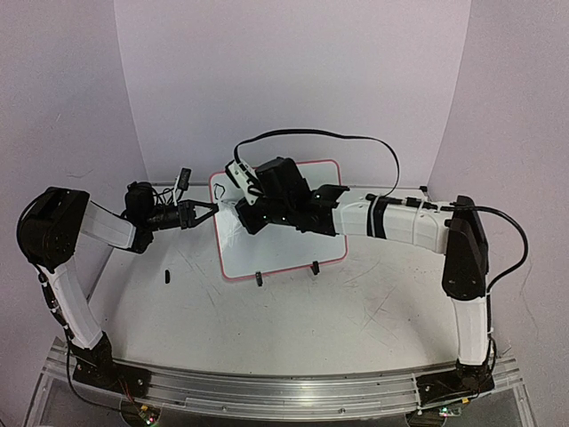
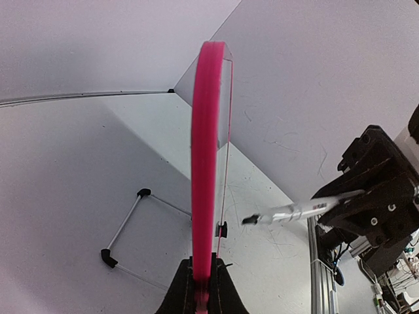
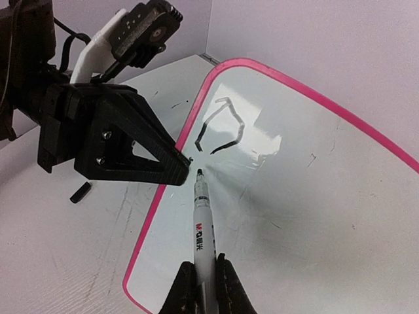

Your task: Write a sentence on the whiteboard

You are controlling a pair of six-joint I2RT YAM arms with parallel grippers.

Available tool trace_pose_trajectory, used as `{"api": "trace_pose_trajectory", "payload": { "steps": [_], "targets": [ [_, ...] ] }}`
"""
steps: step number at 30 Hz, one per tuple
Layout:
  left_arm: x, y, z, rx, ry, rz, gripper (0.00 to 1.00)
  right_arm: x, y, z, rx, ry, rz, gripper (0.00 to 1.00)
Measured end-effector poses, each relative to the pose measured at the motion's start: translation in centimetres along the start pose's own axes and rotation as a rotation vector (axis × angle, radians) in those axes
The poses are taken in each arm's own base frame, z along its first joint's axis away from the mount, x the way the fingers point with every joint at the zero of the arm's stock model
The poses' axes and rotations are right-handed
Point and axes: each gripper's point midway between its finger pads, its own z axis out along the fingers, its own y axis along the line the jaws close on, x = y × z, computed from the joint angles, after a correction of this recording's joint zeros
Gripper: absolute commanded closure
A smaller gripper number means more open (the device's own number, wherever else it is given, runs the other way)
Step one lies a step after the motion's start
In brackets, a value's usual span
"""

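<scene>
I see one whiteboard (image 1: 284, 249) with two black clip feet (image 1: 259, 279), and one marker (image 3: 201, 242). One small black piece (image 1: 166, 275) lies at the left of the table (image 1: 356, 302). Two tools: left tool (image 2: 201, 288), right tool (image 3: 203, 288).

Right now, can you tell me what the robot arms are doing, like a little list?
left gripper: shut on the pink frame of the whiteboard
right gripper: shut on the marker
marker tip: at the board, close beside the left gripper; touching or not, cannot tell
writing: no words readable yet
</scene>
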Motion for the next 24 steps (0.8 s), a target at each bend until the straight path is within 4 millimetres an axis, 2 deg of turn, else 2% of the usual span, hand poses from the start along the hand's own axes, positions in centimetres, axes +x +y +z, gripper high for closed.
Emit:
{"api": "trace_pose_trajectory", "payload": {
  "steps": [6,17,24],
  "targets": [
    [0.0,0.0,0.0,0.000,0.000,0.000,1.00,-2.2,-1.2,-1.2,0.023,-0.058,0.015,1.00],
    [0.0,0.0,0.0,0.001,0.001,0.000,1.00,-2.2,-4.3,-1.0,0.072,-0.055,0.035,1.00],
    [0.0,-0.1,0.0,0.006,0.003,0.002,1.00,-3.6,-4.1,-1.3,0.054,-0.082,0.033,1.00]
  ]
}}
